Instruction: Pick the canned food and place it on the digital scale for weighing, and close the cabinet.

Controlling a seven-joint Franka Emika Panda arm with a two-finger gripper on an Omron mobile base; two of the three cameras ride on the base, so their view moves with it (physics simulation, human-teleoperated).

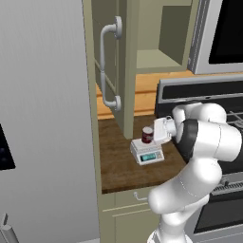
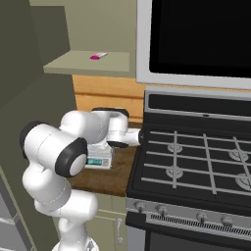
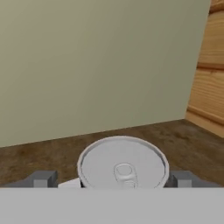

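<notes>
The dark red canned food (image 1: 147,135) stands upright on the white-grey digital scale (image 1: 148,153) on the brown counter. Its silvery top with a pull tab (image 3: 123,164) sits between my two fingers. My gripper (image 1: 150,136) straddles the can from the right, open; the left fingertip (image 3: 41,179) stands a little off the can's side, with a white corner of the scale showing in the gap. The arm hides the can and part of the scale (image 2: 99,160) in the right base view. The olive-beige cabinet door (image 1: 111,61) with its curved grey handle (image 1: 108,66) stands swung open above and behind the scale.
A grey fridge wall (image 1: 42,118) borders the counter (image 1: 118,161) on the left. A black stove (image 2: 196,162) lies right of it, under a microwave (image 2: 201,34). A pink item (image 2: 98,56) lies on the open cabinet's shelf (image 2: 73,63). A beige drawer (image 1: 128,197) sits below the counter.
</notes>
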